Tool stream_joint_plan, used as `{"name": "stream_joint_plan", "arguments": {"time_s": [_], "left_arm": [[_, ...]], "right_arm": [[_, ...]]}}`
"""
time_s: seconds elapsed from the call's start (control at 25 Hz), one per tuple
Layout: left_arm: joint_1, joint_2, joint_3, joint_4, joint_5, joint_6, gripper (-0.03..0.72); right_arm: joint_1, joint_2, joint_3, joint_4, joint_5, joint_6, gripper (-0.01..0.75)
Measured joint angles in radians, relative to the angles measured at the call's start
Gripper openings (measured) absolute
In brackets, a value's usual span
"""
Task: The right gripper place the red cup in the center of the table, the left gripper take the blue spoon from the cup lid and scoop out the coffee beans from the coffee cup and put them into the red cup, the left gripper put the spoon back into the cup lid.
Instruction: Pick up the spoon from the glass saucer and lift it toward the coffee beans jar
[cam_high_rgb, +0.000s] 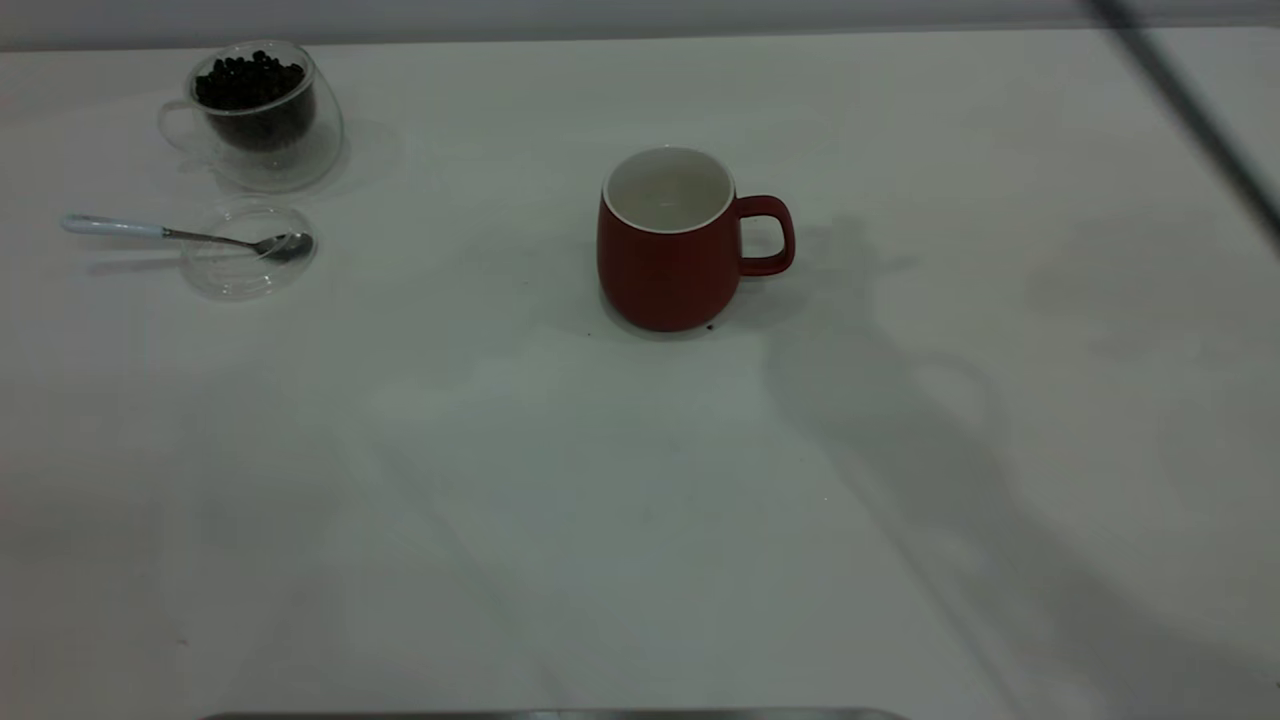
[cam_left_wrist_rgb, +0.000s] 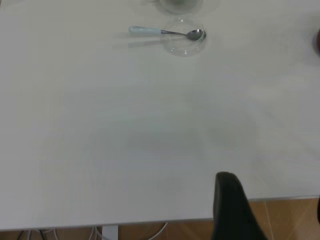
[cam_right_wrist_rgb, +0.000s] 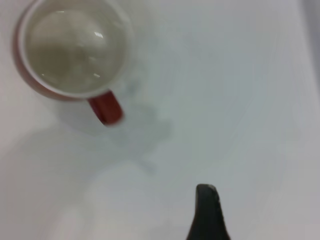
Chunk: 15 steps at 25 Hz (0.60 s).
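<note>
A: What's cut off or hard to read?

B: Both grippers. The exterior view shows neither gripper, only a blurred dark piece of the right arm at the top right and shadows across the white worktop (cam_high_rgb: 560, 520). In the left wrist view one black finger (cam_left_wrist_rgb: 232, 210) of the left gripper pokes in over the near edge of the worktop; its partner barely shows at the frame edge, so I can't tell if the gripper is open or closed. The right wrist view also gives just one dark fingertip (cam_right_wrist_rgb: 207, 215), above bare worktop and apart from the mug. Same answer there: can't tell.

A: And the task's things?

B: The mug (cam_high_rgb: 668, 240) stands upright near the middle of the worktop, handle toward the right arm's side. From above, the right wrist view shows its glossy white inside with no beans in it. The glass cup (cam_high_rgb: 255, 115) sits at the far left corner, rounded and double-walled, heaped with dark beans (cam_high_rgb: 248, 82). Just in front of it lies the lid (cam_high_rgb: 248, 250), a flat clear disc. The spoon (cam_high_rgb: 190, 236) rests across it, metal bowl inside the rim, pale handle sticking out to the left.

A: Does the left wrist view add anything?

B: It shows the spoon and lid far off, the glass cup cut by the frame, and a sliver of the mug at the edge.
</note>
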Motion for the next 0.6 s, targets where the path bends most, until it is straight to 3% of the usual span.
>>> {"name": "stream_joint_plan", "arguments": {"time_s": [0.32, 0.6], "left_arm": [[0.000, 0.000, 0.000, 0.000, 0.000, 0.001, 0.464], [0.000, 0.000, 0.000, 0.000, 0.000, 0.002, 0.464]], "right_arm": [[0.000, -0.413, 0.011, -0.065, 0.313, 0.191, 0.590], [0.000, -0.885, 0.262, -0.010, 0.369, 0.265, 0.590]]}}
